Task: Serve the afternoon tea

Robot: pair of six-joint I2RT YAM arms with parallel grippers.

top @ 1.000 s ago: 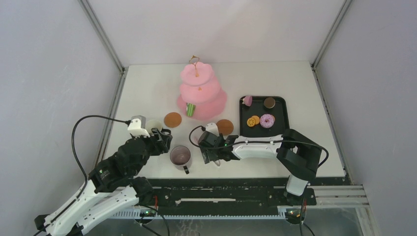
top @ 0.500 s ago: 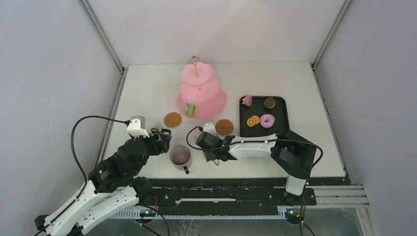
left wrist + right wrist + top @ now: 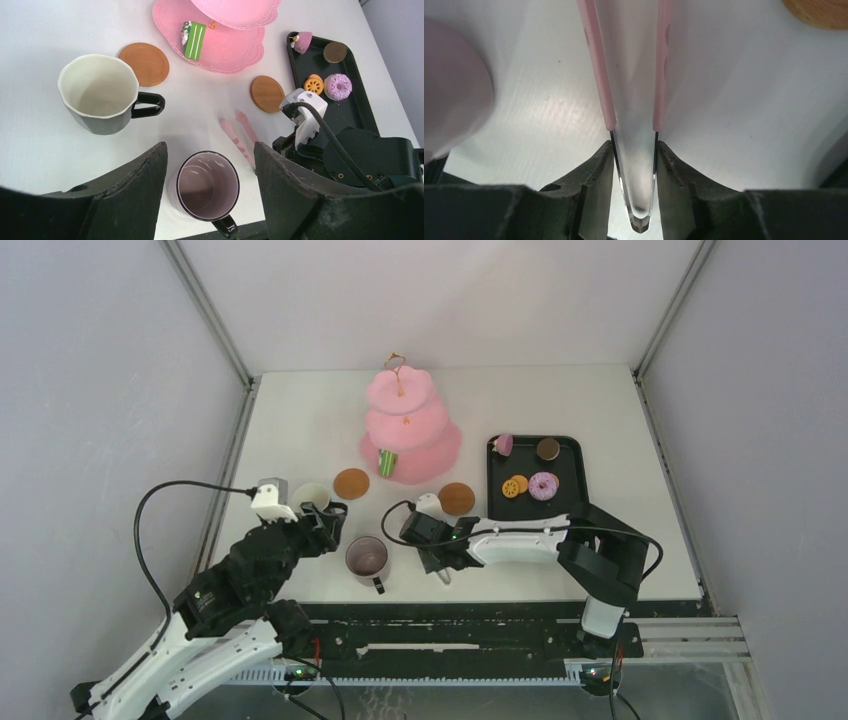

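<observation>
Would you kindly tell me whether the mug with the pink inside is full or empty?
Empty: the pink-lined mug stands upright, and the left wrist view looks down onto its bare pink bottom.

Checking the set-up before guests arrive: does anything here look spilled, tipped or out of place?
Nothing is spilled or broken, but the green cake slice and the pink cake lie tipped on their sides. Another oddity: the white-lined mug and pink-lined mug stand on the bare table, while both coasters lie empty by the stand.

Cake stand (image 3: 410, 425) behind mugs (image 3: 367, 557), tray (image 3: 570, 465) right.
</observation>
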